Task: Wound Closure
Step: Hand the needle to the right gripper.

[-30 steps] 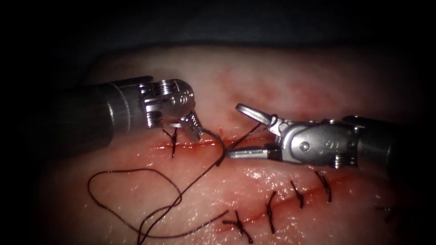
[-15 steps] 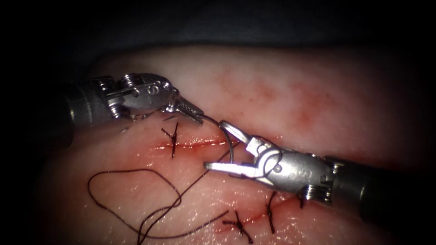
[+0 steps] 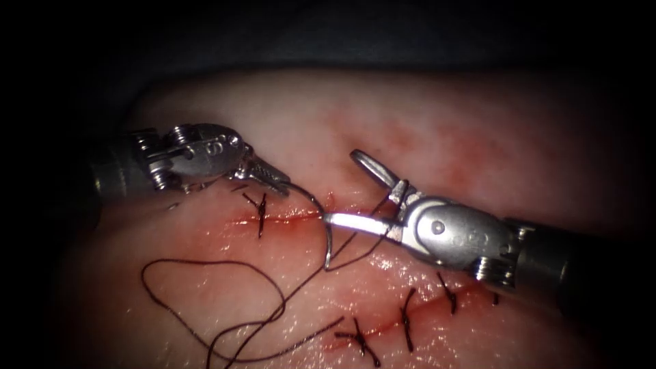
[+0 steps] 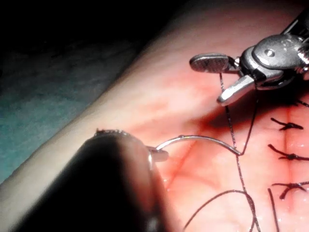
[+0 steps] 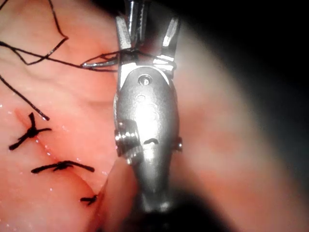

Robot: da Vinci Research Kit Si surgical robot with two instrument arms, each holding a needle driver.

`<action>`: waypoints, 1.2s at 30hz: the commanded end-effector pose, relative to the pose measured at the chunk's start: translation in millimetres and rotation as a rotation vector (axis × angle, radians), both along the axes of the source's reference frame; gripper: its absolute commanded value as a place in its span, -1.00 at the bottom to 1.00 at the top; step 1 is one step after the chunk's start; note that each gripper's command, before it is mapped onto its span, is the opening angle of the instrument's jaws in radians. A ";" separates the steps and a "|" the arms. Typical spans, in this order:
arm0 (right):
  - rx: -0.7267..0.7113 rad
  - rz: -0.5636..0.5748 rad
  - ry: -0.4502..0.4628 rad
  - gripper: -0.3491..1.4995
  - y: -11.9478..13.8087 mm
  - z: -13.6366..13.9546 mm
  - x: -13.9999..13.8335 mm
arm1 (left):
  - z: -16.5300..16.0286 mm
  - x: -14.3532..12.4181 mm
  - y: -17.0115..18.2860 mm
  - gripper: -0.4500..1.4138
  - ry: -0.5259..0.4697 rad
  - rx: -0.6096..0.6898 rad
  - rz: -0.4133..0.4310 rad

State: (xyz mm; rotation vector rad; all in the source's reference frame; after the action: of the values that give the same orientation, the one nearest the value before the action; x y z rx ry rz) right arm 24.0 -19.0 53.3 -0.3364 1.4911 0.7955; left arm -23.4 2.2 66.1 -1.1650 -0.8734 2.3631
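The left arm's silver needle driver [image 3: 277, 183] lies left of the open red cut [image 3: 287, 219] in the pale pink tissue [image 3: 437, 123], its jaws clenched on one end of the thin curved steel needle [image 3: 321, 219]; the left wrist view shows the same grip [image 4: 159, 154]. A dark knotted stitch [image 3: 261, 213] crosses the cut just below those jaws. From the grip the needle arcs rightward over the cut's right end and down, its other end lying just below the cut, where the dark maroon thread [image 3: 205, 301] joins it; whether that end is in the tissue cannot be told. The thread runs down-left of the cut into a loose loop on the tissue, and a strand rises from the needle's end up between the jaws of the right arm's silver needle driver [image 3: 348, 191]. That tool's jaws are spread wide right of the cut, grasping nothing, the lower one lying close to the needle's arc. Below that tool, further dark stitches [image 3: 408, 326] cross a second red line.
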 end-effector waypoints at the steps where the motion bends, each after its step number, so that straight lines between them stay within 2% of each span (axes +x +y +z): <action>1: 0.003 0.003 0.007 0.54 0.7 0.4 0.4 | -0.1 -0.3 0.8 -1.00 -0.013 0.002 0.003; 6: 0.001 -0.005 -0.004 0.54 0.3 1.5 0.0 | -1.5 0.4 1.3 -1.00 -0.100 0.034 -0.026; 10: -0.010 -0.009 -0.011 0.59 -0.7 2.5 0.4 | -2.5 0.7 2.1 -1.00 -0.223 0.073 -0.046; 14: -0.021 -0.004 -0.017 0.68 -1.4 3.2 1.5 | -2.5 0.4 2.8 -1.00 -0.307 0.117 -0.084; 16: -0.050 0.006 -0.037 0.74 -2.1 3.5 3.0 | -1.8 0.4 2.9 -1.00 -0.373 0.160 -0.118; 19: -0.072 0.017 -0.061 0.78 -2.0 3.4 4.0 | -1.3 0.6 3.0 -1.00 -0.395 0.180 -0.131; 20: -0.120 0.042 -0.085 0.78 -2.0 3.1 4.6 | -0.8 0.7 3.1 -1.00 -0.410 0.195 -0.146; 23: -0.203 0.109 -0.110 0.67 -2.0 2.1 5.4 | -0.1 0.7 3.1 -1.00 -0.436 0.237 -0.159; 26: -0.240 0.177 -0.095 0.68 -1.8 1.0 5.9 | 0.4 0.6 3.1 -1.00 -0.456 0.261 -0.156; 30: -0.264 0.176 -0.095 0.67 -1.7 0.6 6.9 | 0.5 0.3 3.1 -1.00 -0.462 0.272 -0.152; 36: -0.286 0.136 -0.133 0.67 -1.9 1.2 8.6 | 0.6 -0.3 2.7 -1.00 -0.466 0.271 -0.153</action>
State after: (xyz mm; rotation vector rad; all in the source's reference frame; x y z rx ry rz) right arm 31.4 -21.4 54.3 -0.6981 1.4644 0.6528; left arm -23.0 4.0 66.5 -1.6145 -1.1679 1.8068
